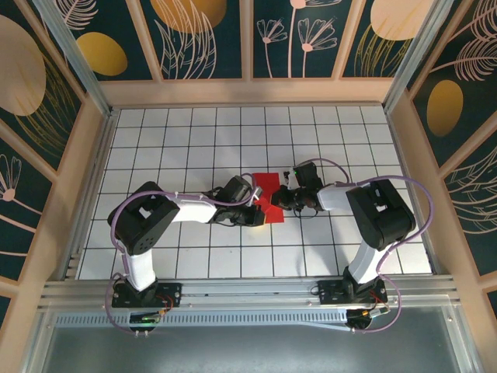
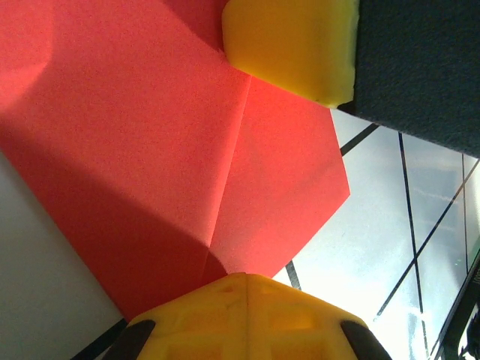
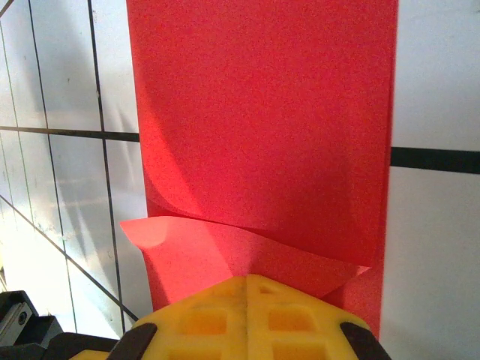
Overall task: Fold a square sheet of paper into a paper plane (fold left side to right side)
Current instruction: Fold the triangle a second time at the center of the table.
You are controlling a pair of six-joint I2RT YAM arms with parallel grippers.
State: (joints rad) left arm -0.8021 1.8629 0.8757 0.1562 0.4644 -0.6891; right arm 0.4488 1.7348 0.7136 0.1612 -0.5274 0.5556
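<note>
The sheet of paper (image 1: pixel 266 185) is thin, bright red and partly folded. It lies near the middle of the white gridded table (image 1: pixel 194 155), slightly right of centre. In the left wrist view a straight crease runs through it and one corner ends in a point. In the right wrist view a loose top layer curls up off the layer beneath.

blocked: left gripper (image 1: pixel 258 214) and right gripper (image 1: pixel 280 200) over red paper (image 1: pixel 268 183) | free: surrounding table (image 1: pixel 194 132) | bounds: walls (image 1: pixel 92 163) on 3 sides
</note>
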